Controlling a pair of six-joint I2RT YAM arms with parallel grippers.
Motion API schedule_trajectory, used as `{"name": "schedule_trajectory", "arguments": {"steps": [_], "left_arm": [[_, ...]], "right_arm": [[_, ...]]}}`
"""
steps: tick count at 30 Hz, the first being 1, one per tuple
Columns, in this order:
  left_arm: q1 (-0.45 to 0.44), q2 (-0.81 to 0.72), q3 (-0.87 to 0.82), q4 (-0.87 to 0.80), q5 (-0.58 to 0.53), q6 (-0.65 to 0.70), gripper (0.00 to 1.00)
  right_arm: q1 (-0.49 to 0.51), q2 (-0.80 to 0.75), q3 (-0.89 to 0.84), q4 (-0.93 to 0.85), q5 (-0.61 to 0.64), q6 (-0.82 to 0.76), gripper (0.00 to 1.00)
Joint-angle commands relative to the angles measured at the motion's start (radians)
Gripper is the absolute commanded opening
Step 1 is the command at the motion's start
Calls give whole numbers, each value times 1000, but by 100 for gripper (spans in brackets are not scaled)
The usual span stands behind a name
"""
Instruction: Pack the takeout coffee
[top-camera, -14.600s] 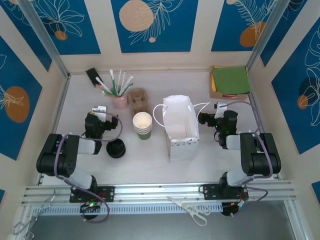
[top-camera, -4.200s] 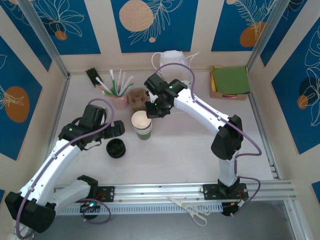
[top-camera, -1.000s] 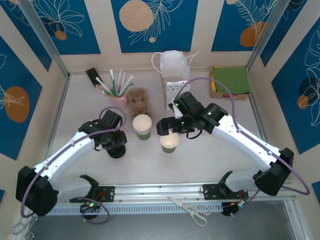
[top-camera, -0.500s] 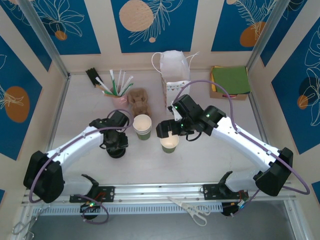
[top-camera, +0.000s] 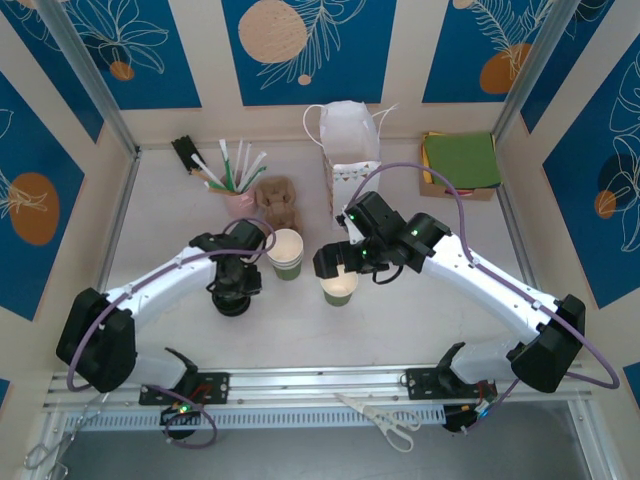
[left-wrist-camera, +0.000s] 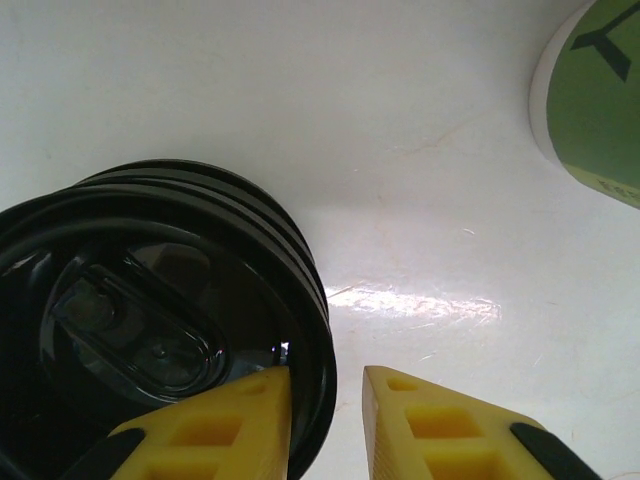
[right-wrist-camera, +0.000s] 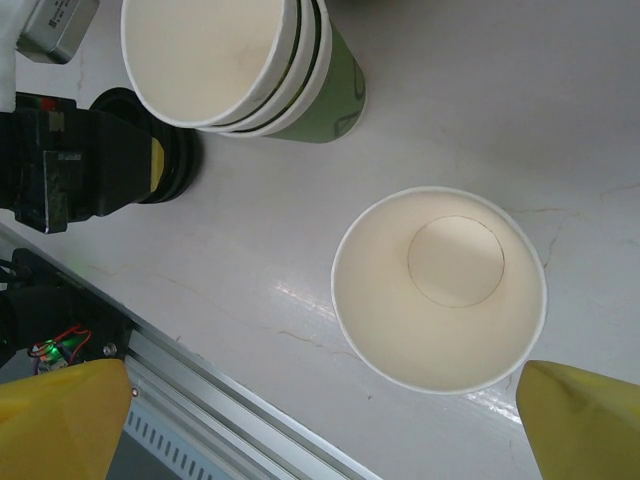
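A single olive-green paper cup (top-camera: 339, 287), cream inside (right-wrist-camera: 440, 290), stands lidless on the white table; no cup with a lid on it is in view. My right gripper (top-camera: 338, 268) hovers just above this cup, open wide, with its yellow fingertips at the bottom corners of the right wrist view (right-wrist-camera: 322, 405). A stack of black lids (top-camera: 232, 298) lies to the left. My left gripper (left-wrist-camera: 325, 400) is closing, one finger resting over the top lid (left-wrist-camera: 150, 300), the other just outside its rim. The white bag (top-camera: 345, 150) stands at the back.
A stack of lidless green cups (top-camera: 285, 252) stands between the two grippers. Behind it are a brown cardboard carrier (top-camera: 278, 198) and a pink cup of straws (top-camera: 238, 195). A box with green napkins (top-camera: 460, 162) sits back right. Scissors (top-camera: 385, 420) lie on the front rail.
My left gripper has shifted slightly right and settled over the rim of the black lids. The right gripper has moved and is now almost still above the lone cup.
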Motion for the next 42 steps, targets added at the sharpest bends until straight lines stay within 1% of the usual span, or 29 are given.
{"name": "schedule_trajectory", "arguments": {"steps": [1,4,8,13,27,34,38,42], "left_arm": [[-15,19,27,-12,-5,13,25],[-14,24,23,-12,-7,12,22],[-17,18,28,-19,-10,9,13],[-17,-6,45,-49,-15,5,10],[-17,-135,64,-93,-2,-27,7],[-17,-242,115,-81,55,-56,6],[-17,-296,174,-56,101,-64,6],[-17,-317,243,-24,150,-68,5]], "right_arm": [[1,-26,-15,-7,-8,-2,99],[-2,-28,-16,-6,-10,-5,99],[-5,-31,-17,-8,-10,-8,99],[-9,-36,-20,-6,-13,-10,99],[-11,-36,-18,10,-31,-10,99],[-24,-59,-16,40,-62,4,99],[-49,-90,-28,75,-91,24,99],[-67,-123,-29,107,-117,35,99]]}}
